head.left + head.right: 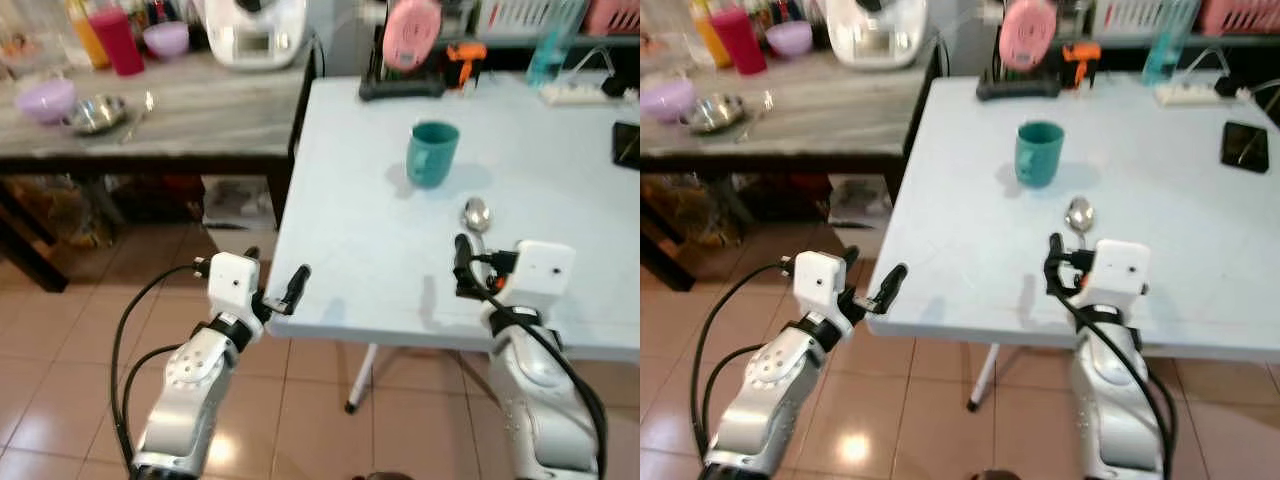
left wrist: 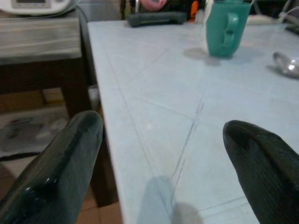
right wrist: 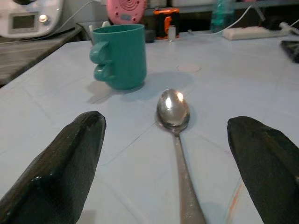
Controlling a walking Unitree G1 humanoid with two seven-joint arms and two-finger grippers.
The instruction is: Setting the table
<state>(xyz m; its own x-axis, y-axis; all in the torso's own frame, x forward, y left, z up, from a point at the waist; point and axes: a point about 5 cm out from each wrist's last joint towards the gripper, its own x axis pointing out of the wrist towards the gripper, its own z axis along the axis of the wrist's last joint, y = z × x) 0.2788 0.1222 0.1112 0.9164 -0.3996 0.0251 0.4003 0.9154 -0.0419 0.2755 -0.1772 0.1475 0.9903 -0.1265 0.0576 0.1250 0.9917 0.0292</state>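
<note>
Right gripper (image 3: 168, 163) hovers low over table (image 1: 350, 200), fingers apart around spoon (image 3: 175, 126). Left gripper (image 2: 161, 168) fingers apart at table's near-left edge. Green mug (image 1: 432, 152) upright just beyond spoon, contents not visible.

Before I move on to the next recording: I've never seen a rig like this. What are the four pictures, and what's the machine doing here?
This is a humanoid robot with two silver arms; each ends in a tool of two long black fingers. The two wide pictures come from cameras on its head, looking down at a pale blue table. The other two come from cameras on its wrists, looking along the fingers.

On the table lie a teal mug, a metal spoon just in front of it, and a black phone to the right. The right tool is open over the table, its fingers on either side of the spoon's handle in the wrist picture. The left tool is open at the table's near left edge. Neither holds anything.
</note>
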